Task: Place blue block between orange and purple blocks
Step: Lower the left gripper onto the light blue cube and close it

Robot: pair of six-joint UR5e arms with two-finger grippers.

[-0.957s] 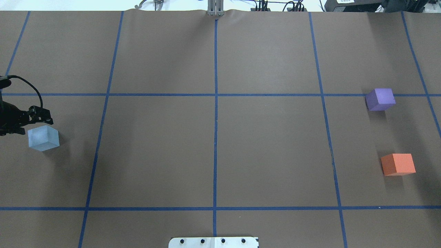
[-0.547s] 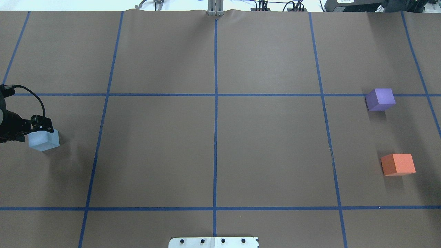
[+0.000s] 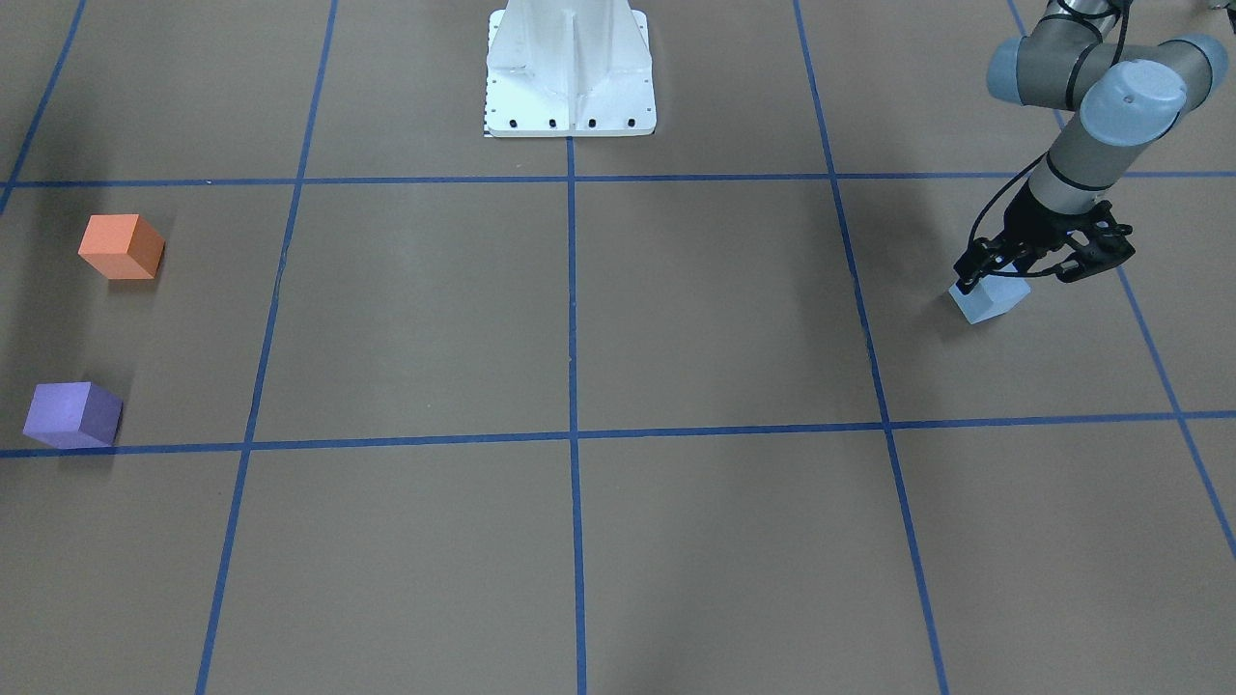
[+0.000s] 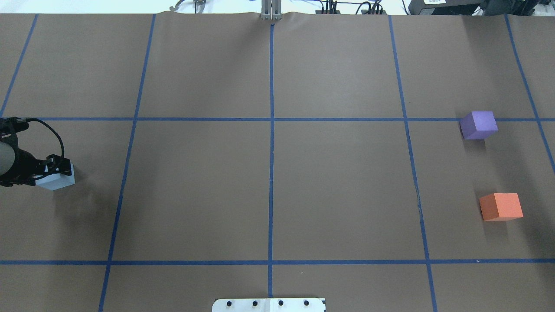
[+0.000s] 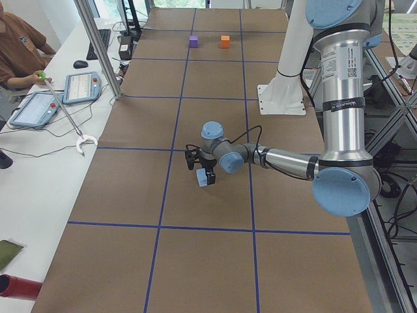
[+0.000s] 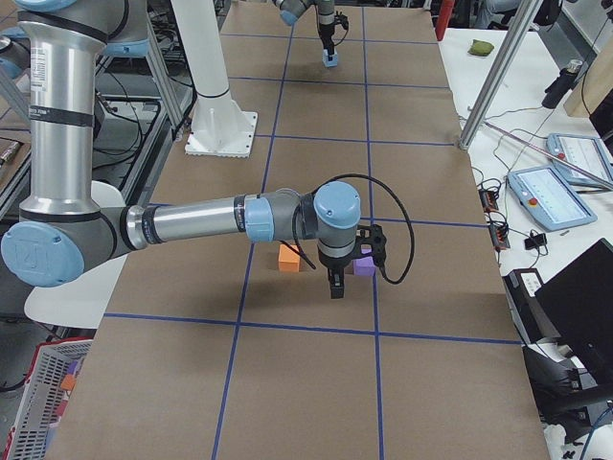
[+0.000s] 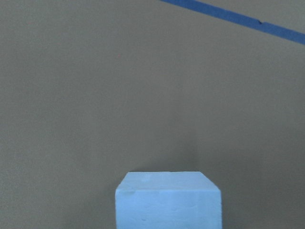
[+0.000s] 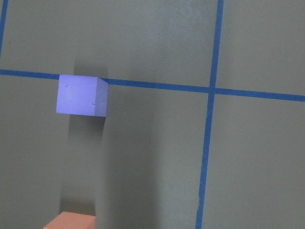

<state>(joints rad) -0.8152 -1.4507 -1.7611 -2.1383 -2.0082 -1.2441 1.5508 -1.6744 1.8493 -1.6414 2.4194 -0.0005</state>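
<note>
Blue block (image 3: 987, 301) sits on the bench (image 3: 676, 319) at the robot's left end, well apart from the orange block (image 3: 121, 247) and purple block (image 3: 72, 415). In the front-facing view the left tool (image 3: 1031, 272) hangs just over it with fingers spread. One finger is low by the block's edge and the other is out past the opposite side, so the block looks off-centre in the gap. A good grasp likely means centring the tool, squaring the fingers to two flat faces, sinking to mid-height and only then closing; a corner pinch could twist the block.

Overhead, the tool covers the blue block's far corner.

From the left side, the tool points down at the block; whether they touch cannot be told.

From the right side, the right tool (image 6: 336, 290) hangs high over the purple block. It is spread wide.

The left wrist view shows the block at bottom centre and no fingers.

The right wrist view shows purple and orange with a gap between them.
</note>
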